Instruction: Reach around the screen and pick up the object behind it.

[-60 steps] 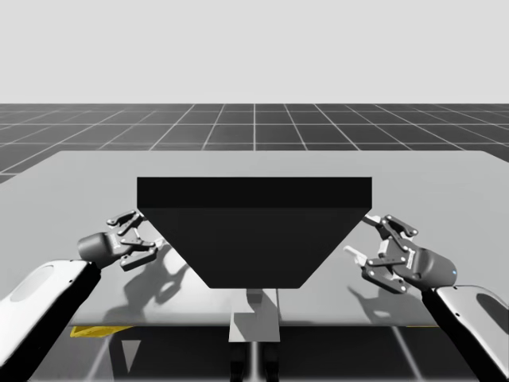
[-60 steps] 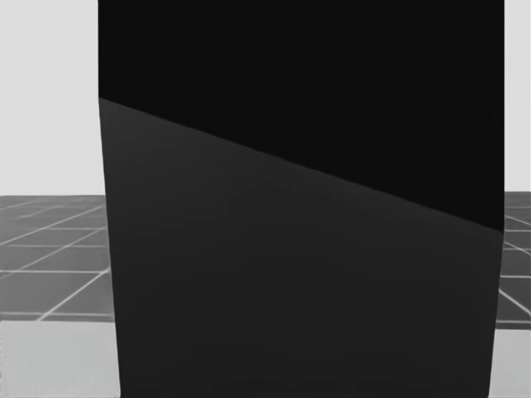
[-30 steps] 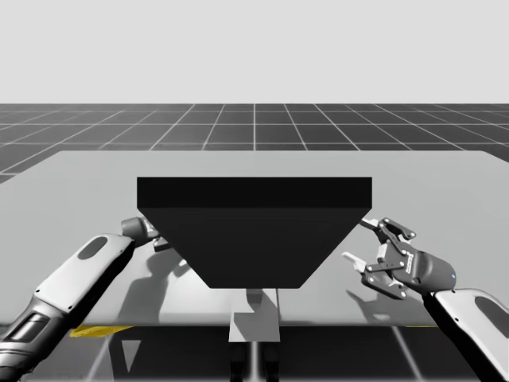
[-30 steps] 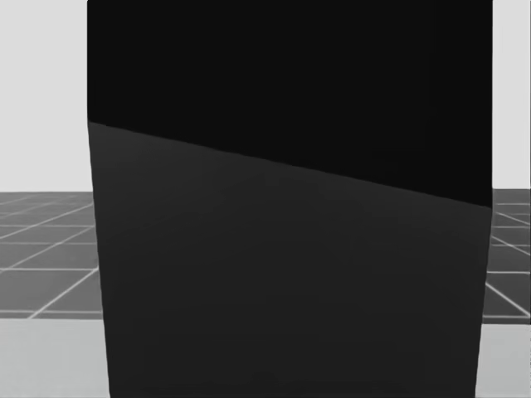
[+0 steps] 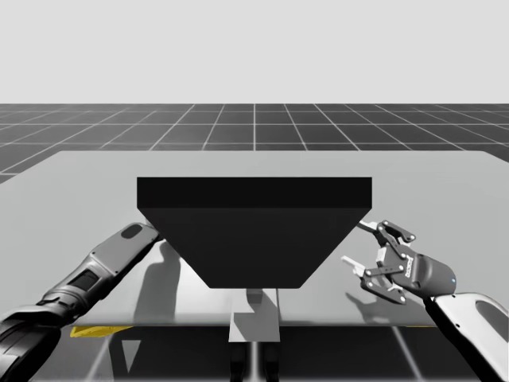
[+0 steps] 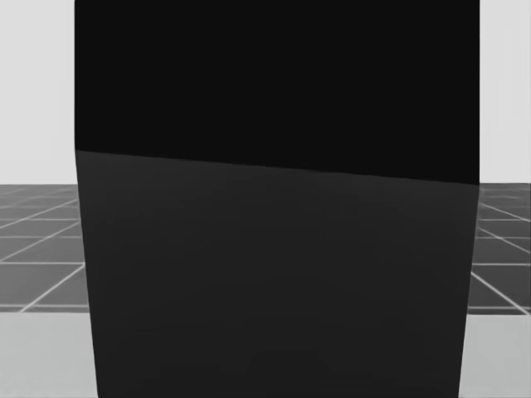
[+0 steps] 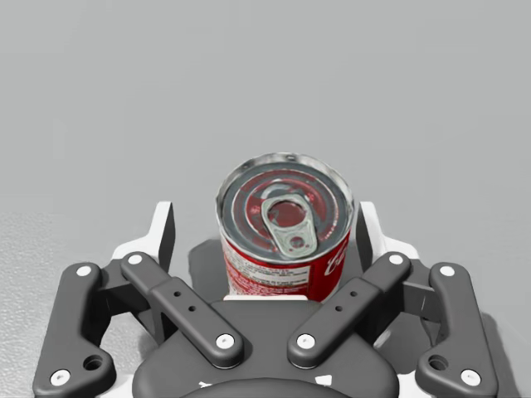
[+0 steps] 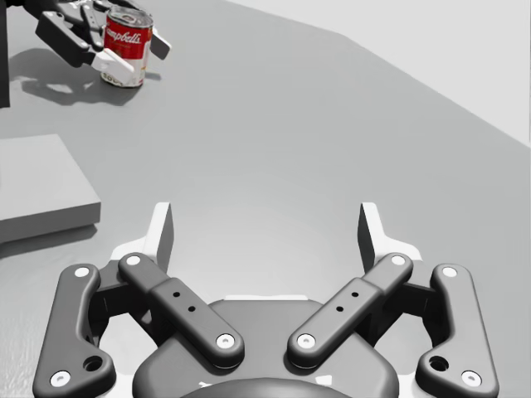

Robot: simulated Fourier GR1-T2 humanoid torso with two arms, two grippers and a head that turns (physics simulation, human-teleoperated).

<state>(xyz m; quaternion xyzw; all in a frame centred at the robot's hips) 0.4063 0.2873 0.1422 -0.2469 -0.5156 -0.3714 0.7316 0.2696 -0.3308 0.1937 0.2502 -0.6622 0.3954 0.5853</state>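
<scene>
A red can with a silver pull-tab top [image 7: 284, 240] stands upright on the grey table behind the black screen [image 5: 254, 231]. My left gripper [image 7: 265, 240] is open around it: the can stands between the fingers, with a gap on one side. In the right wrist view the can [image 8: 127, 37] and my left gripper [image 8: 124, 54] sit far ahead. My left arm [image 5: 119, 255] passes behind the screen's left edge, which hides its gripper in the high view. My right gripper [image 5: 358, 247] is open and holds nothing, right of the screen. The screen [image 6: 274, 249] blocks the head view.
A flat grey slab [image 8: 41, 186] lies on the table ahead of my right gripper [image 8: 265, 232], beside the screen's dark edge. Bare table [image 5: 445, 183] stretches to the right and behind the screen. A dark gridded floor lies beyond the table's far edge.
My left arm has stretched forward behind the screen's left edge, taking its gripper out of the high view. My right gripper has drifted slightly nearer. My head has turned.
</scene>
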